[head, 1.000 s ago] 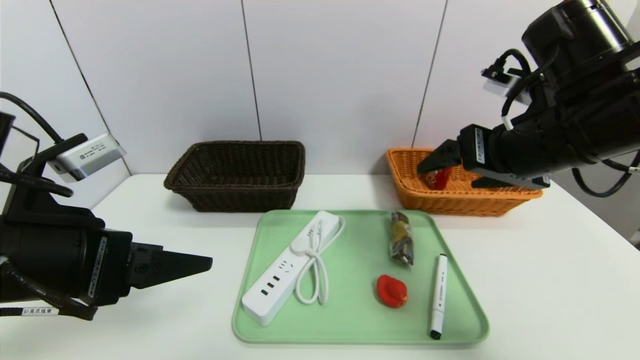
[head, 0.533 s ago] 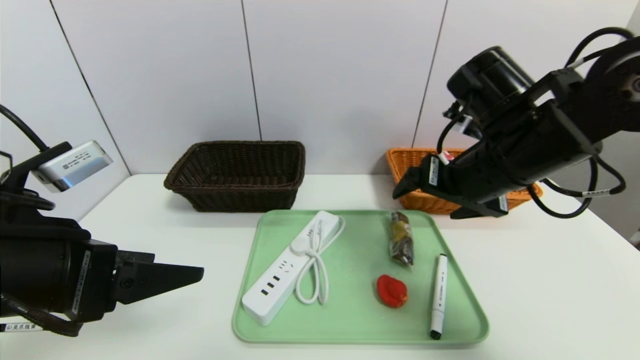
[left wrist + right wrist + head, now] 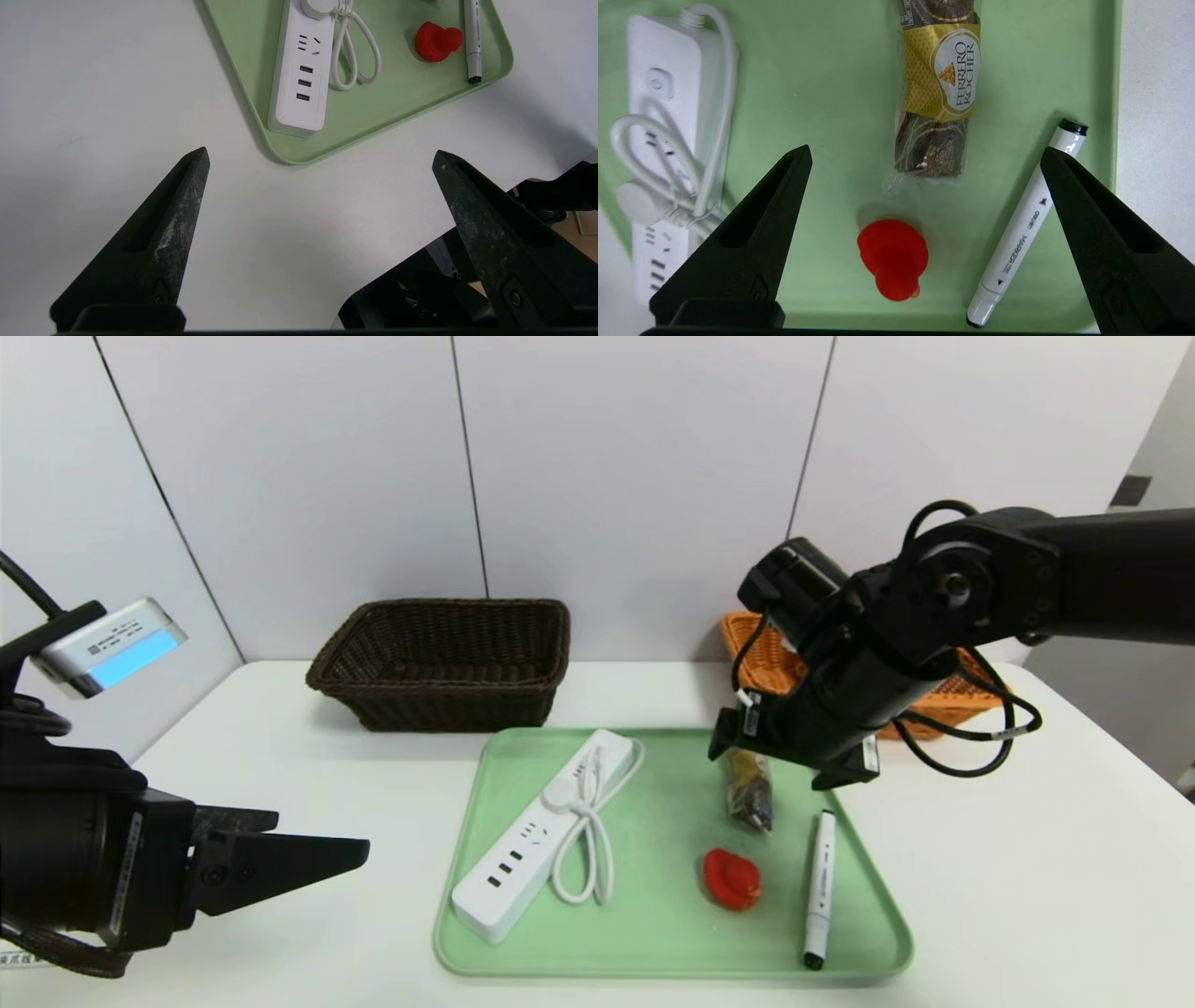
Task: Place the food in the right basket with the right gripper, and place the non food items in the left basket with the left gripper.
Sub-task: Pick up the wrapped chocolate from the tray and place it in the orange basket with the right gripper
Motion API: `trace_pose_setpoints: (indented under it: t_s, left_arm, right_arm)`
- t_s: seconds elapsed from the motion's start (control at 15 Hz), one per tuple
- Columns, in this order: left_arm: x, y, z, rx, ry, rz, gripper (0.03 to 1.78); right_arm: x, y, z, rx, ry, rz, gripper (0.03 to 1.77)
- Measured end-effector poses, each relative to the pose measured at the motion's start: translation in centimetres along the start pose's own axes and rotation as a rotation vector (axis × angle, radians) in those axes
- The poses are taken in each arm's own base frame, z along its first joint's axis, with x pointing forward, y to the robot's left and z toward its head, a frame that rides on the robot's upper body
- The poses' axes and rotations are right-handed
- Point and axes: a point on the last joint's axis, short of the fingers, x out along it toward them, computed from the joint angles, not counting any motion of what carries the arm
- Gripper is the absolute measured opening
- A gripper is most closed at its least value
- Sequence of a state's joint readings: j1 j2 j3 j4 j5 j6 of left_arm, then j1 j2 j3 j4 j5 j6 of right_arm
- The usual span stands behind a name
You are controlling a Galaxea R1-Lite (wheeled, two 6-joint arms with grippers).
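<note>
Over the far right part of the pale green plastic tray (image 3: 868, 947), my right gripper (image 3: 924, 154) hangs with fingers spread wide, empty. Below it lies the slim clear chocolate packet with the gold band (image 3: 938, 88), lengthwise near to far, left of the white marker with black tip (image 3: 820, 887) and beyond the small red rubber duck (image 3: 731, 878). I judge the packet light, crinkly and slick, its contents crushable; I'd pinch gently across the banded middle. My left gripper (image 3: 322, 156) waits, spread apart, over the white table (image 3: 1027, 877) at near left.
</note>
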State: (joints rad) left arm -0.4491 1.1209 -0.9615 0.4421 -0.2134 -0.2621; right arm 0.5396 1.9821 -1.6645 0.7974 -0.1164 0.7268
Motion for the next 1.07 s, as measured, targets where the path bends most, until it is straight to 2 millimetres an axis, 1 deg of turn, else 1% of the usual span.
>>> trace_pose_setpoints:
  t_s: [0.4,0.67,0.73,0.87,1.07]
  left_arm:
    - [-0.5,0.0,-0.5,0.003,-0.008,-0.003,1.69]
    - [-0.6,0.1,-0.7,0.005,-0.007,-0.003,1.69]
    - [-0.6,0.1,-0.8,0.005,-0.007,-0.004,1.69]
    - [-0.6,0.1,-0.8,0.005,-0.007,-0.004,1.69]
    - [-0.6,0.1,-0.8,0.004,-0.007,-0.003,1.69]
  right_arm:
    - [4.4,0.8,0.4,-0.007,-0.004,-0.060,1.70]
    - [5.9,1.0,0.5,-0.014,-0.002,-0.091,1.69]
    - [6.0,1.0,0.5,-0.014,0.001,-0.095,1.49]
    - [6.1,1.0,0.5,-0.017,0.004,-0.097,1.18]
    - [6.0,1.0,0.4,-0.020,0.005,-0.094,0.84]
